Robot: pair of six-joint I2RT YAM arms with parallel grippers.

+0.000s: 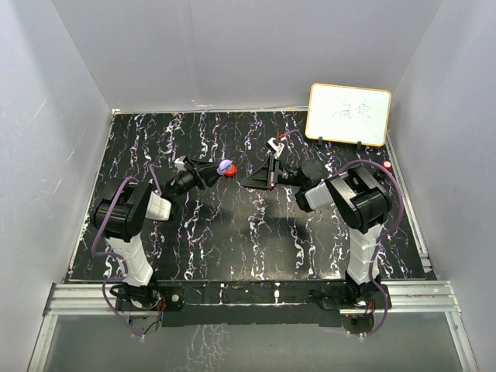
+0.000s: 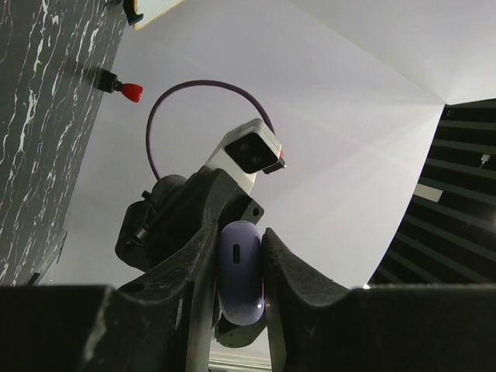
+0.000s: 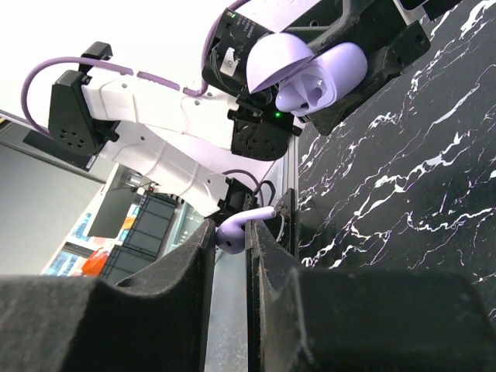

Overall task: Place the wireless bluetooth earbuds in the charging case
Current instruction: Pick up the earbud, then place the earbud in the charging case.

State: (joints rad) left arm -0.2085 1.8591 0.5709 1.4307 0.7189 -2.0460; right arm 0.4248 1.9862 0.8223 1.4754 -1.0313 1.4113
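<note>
My left gripper [image 1: 221,169] is shut on a purple charging case [image 1: 225,166] and holds it above the table's middle. In the left wrist view the case [image 2: 239,271] sits pinched between the fingers. In the right wrist view the case [image 3: 310,70] has its lid open and an empty socket facing my right gripper. My right gripper [image 3: 231,236] is shut on a purple earbud [image 3: 234,232], stem pointing right, a short way from the case. In the top view the right gripper [image 1: 248,183] is just right of the case. A small red bit [image 1: 232,172] touches the case; I cannot tell what it is.
A small whiteboard [image 1: 349,114] stands at the back right of the black marbled table [image 1: 232,240]. A red-tipped item [image 1: 387,164] lies near the right wall, also in the left wrist view [image 2: 130,91]. White walls enclose the table.
</note>
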